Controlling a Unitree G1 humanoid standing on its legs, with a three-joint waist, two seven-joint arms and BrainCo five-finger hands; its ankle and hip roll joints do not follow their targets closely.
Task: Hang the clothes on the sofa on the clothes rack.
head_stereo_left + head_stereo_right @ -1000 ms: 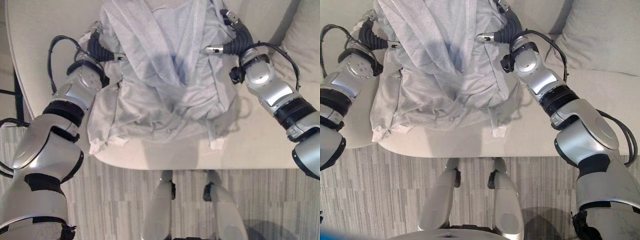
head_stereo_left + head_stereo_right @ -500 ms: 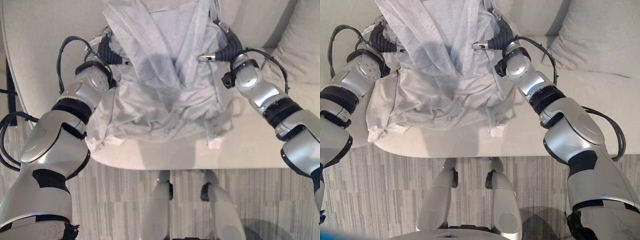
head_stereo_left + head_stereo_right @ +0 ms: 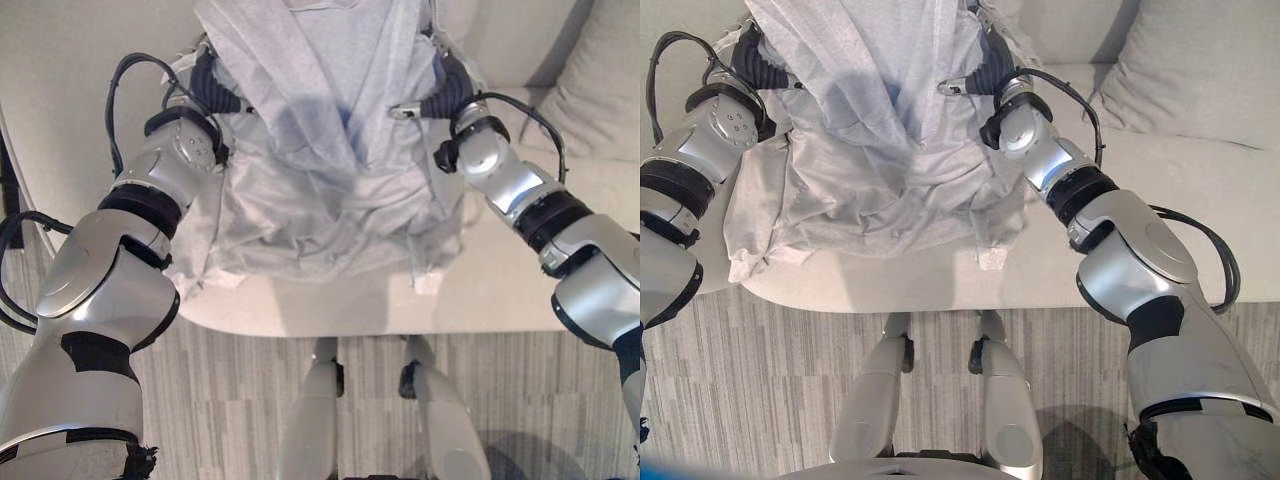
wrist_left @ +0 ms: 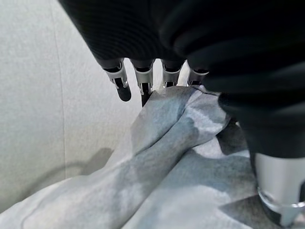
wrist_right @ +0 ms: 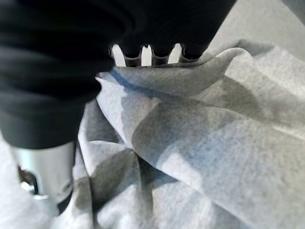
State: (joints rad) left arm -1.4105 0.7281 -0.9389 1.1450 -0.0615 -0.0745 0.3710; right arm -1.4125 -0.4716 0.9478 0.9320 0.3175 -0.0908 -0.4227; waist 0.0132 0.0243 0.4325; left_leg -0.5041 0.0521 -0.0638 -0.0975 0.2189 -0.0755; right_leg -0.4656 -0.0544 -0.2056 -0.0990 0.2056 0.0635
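The light grey garment [image 3: 330, 160] lies between the open hands, probably a hooded jacket; its crumpled bottom rests on the sofa [image 3: 500, 290].

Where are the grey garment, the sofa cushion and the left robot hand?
grey garment [image 3: 330, 200]: left eye view, middle of the bunched cloth.
sofa cushion [image 3: 1200, 70]: right eye view, its front face.
left robot hand [image 4: 143, 78]: left wrist view, a finger at the cloth's fold.

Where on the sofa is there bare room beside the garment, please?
Bare seat lies between the grey garment and the cushion, past the right robot hand. Sofa beyond the left robot hand is bare too. The middle is crowded with cloth.
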